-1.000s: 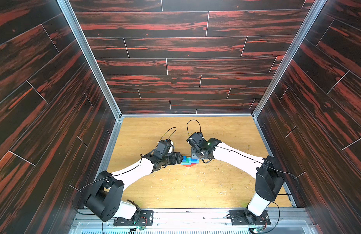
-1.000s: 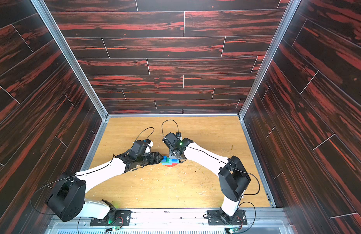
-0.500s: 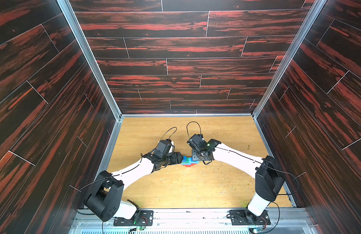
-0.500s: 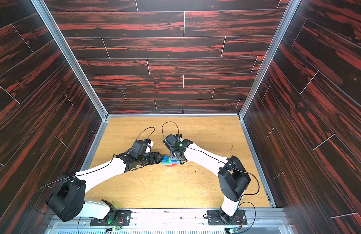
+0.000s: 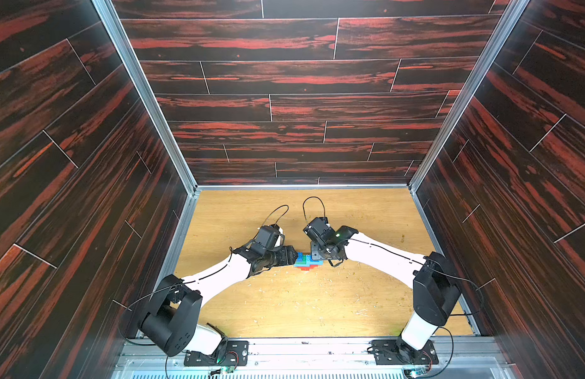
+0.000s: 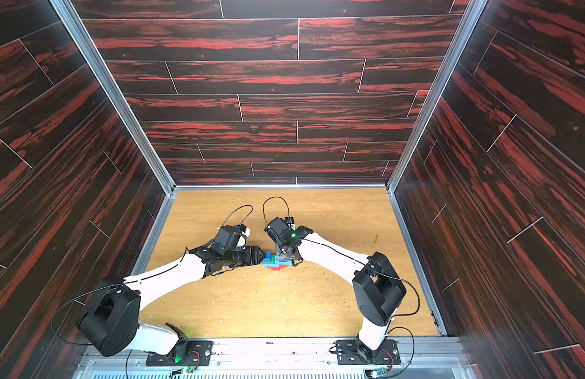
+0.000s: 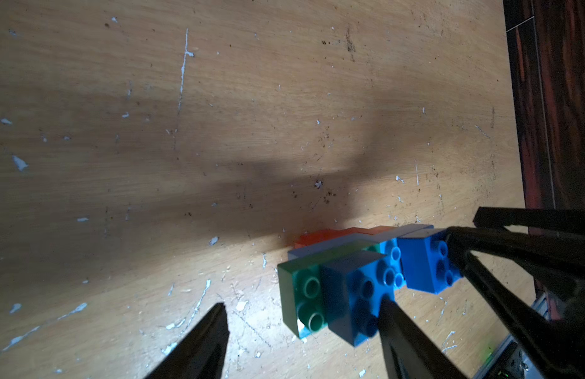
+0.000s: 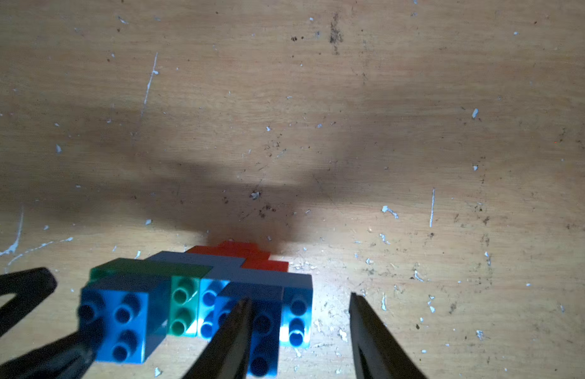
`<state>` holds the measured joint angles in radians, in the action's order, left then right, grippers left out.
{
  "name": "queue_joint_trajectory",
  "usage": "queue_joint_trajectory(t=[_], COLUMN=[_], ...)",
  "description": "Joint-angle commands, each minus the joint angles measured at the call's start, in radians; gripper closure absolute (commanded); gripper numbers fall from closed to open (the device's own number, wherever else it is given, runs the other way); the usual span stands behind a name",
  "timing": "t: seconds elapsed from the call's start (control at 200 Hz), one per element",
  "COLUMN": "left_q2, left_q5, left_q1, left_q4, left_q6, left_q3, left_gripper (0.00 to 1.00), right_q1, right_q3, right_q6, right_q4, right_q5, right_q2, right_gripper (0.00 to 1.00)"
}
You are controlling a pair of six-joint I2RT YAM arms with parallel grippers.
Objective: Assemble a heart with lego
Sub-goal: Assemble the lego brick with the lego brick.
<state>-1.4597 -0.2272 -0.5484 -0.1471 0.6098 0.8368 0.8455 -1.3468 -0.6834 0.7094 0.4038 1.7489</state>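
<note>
Over the table (image 5: 284, 305), left arm (image 5: 218, 275) and right arm (image 5: 376, 256) lean toward the heart (image 5: 306, 262).

Robot lab enclosure, wood-look panel walls (image 5: 284, 82), aluminium frame (image 5: 149, 98), scuffed plywood tabletop (image 5: 284, 302), mounted left arm (image 5: 218, 275), right arm (image 5: 376, 256)

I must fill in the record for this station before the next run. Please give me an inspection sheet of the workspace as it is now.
surface: wooden table, scratched, with many white flecks.
job's things: heart, red, green and blue, in one piece, standing upright mid-table; no loose piece seen.
clutter: nothing seen besides the flecks.
grippers: left gripper and right gripper are both at the heart's studded edge, jaws apart, with a gap on one side of each.
cables: a black cable loop above each wrist, clear of the heart.
surroundings: dark red wood-look walls on three sides; metal rail at the arm bases.
</note>
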Motion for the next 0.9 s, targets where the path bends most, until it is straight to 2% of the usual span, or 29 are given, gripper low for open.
queue_joint_trajectory(t=[0.0,0.431,0.556,0.892], left_q2=[-0.027,-0.049,-0.053,-0.060], left_q5=[0.021,0.060,0.061,0.060], left_q1=[-0.008,-0.015,-0.015,-0.017], left_q4=[-0.069,-0.103,-0.107,-0.115], left_q6=[-0.021,-0.021,-0.019,-0.012], left_q3=[0.008,0.008,0.009,0.014], left_gripper=[0.24,0.25,0.25,0.26], right_q1=[-0.002,0.051,0.071,0.110], right_q3=[0.060,0.153,0.174,0.239], right_q6=[0.033,0.004,-0.013,-0.024], right_q4=[0.072,0.062,0.071,0.030], right_q5=[-0.033,-0.014,0.036,-0.009], right_q2=[0.061,0.084,0.057,0.079], right_gripper=[0.50,0.54,0.57,0.57])
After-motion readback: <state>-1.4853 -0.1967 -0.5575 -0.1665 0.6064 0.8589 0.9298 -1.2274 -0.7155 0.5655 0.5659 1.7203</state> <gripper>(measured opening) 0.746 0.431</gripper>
